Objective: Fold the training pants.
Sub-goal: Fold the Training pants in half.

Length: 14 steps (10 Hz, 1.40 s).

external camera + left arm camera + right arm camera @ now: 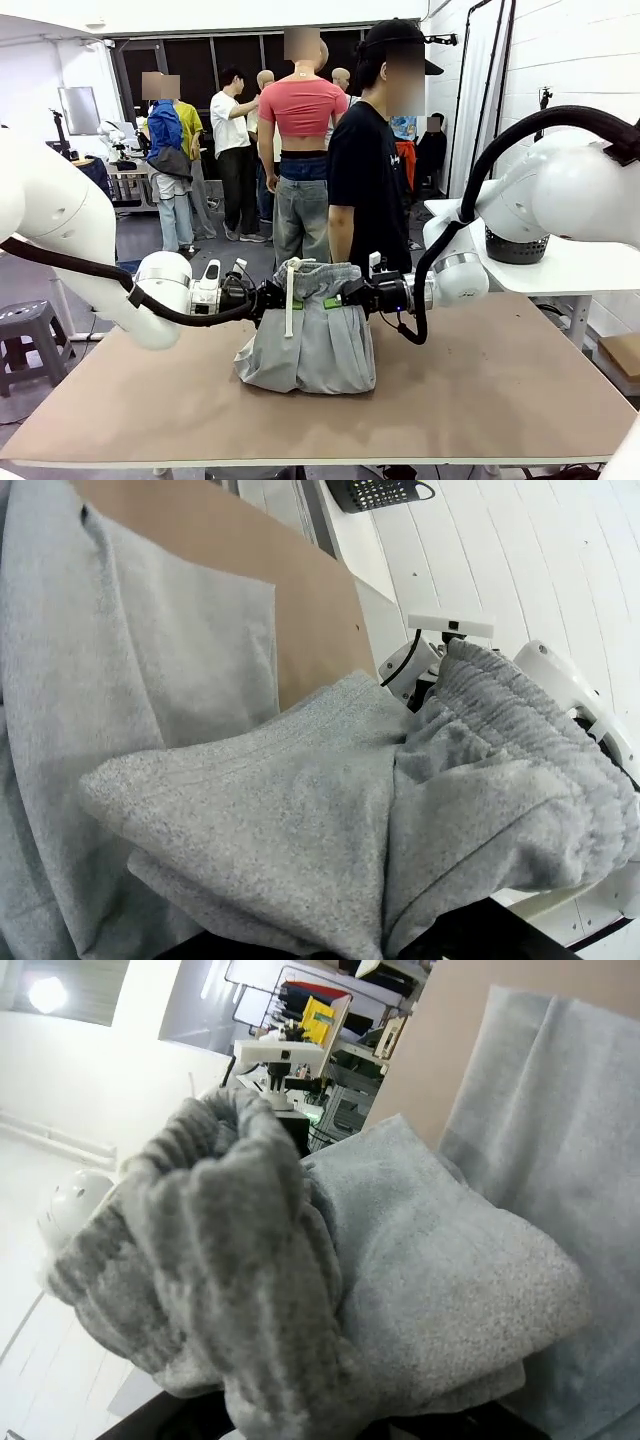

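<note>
The light grey soft-fabric training pants hang at the middle of the brown table, held up just below the waistband between the two arms; the gathered elastic waistband sits highest, bunched above the grippers, and the rest of the cloth falls in folds down to the table top, where its lower edge rests in a rounded heap; a long white drawstring dangles down the front from the waistband, nearer the left side.

The left gripper, black with green pads, comes in level from the left and its jaws are closed on the left side of the cloth, just below the waistband; the right gripper comes in level from the right and its jaws are closed on the right side of the cloth, just below the waistband; the two grippers stand near each other with only a short stretch of cloth between them.

In the left wrist view the grey cloth bulges over the jaws and hides them, the ribbed waistband at the right, with more of the pants lying flat against the brown table beyond; in the right wrist view the gathered waistband likewise covers the jaws, with a smooth fold of the pants beside it.

A person in a black shirt stands just behind the far edge of the table.
</note>
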Available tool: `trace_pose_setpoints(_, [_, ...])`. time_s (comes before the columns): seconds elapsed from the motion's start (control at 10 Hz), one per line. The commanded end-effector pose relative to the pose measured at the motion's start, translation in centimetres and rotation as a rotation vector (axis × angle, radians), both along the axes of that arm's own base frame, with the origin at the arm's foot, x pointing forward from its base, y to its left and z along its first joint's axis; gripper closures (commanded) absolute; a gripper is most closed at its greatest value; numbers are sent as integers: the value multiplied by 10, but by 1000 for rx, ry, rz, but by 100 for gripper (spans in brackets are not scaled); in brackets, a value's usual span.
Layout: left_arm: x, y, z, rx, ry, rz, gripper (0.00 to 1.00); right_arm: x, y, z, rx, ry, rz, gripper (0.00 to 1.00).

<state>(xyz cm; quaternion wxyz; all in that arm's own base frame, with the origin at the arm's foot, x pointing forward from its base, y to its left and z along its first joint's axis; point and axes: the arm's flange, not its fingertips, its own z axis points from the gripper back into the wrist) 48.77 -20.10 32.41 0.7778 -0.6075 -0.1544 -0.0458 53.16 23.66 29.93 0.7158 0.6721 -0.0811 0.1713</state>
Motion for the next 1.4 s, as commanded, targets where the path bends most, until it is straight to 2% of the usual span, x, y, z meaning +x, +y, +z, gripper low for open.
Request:
trace_pose_setpoints(0.0, [9, 0, 11, 30, -75, 25, 100, 13, 6, 10, 23, -35, -57, 100])
trace_pose_setpoints(0.1, [16, 5, 12, 39, -85, 40, 100, 25, 6, 7, 14, -20, -75, 100])
trace_pose_setpoints(0.2, [21, 5, 9, 38, -56, 57, 100, 29, 5, 5, 1, 8, -83, 100])
trace_pose_setpoints(0.4, [36, 2, -5, 60, 53, 83, 100, 42, 3, -10, -35, 89, -121, 100])
trace_pose_setpoints(0.6, [47, 1, -18, 67, 104, 86, 100, 53, 0, -23, -66, 132, -139, 100])
trace_pose_setpoints(1.1, [59, 10, -47, 103, 114, 116, 100, 70, -7, -48, -112, 174, -165, 100])
trace_pose_setpoints(1.3, [57, 13, -46, 77, 52, 107, 100, 70, -7, -43, -105, 137, -172, 100])
